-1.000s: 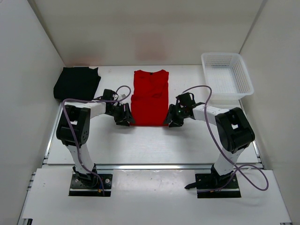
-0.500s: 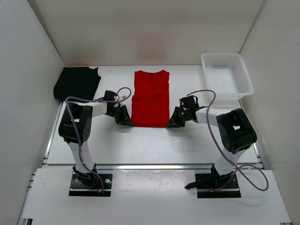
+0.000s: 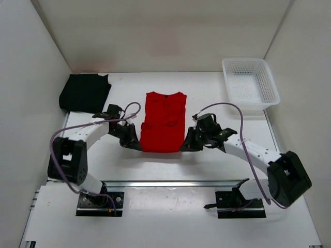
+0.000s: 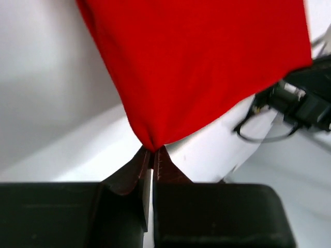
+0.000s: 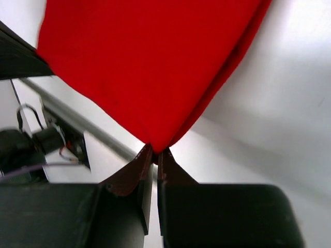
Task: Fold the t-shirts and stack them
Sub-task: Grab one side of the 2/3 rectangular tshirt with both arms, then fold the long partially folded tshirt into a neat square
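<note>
At the near hem of the red shirt, both my hands have just clamped shut, the left hand on its left corner and the right hand on its right. They have lifted the hem off the tabletop and drawn the shirt nearer, so I judge the fold is starting. My arms reach low and forward, wrists angled inward, and the black shirt lies far left.
</note>
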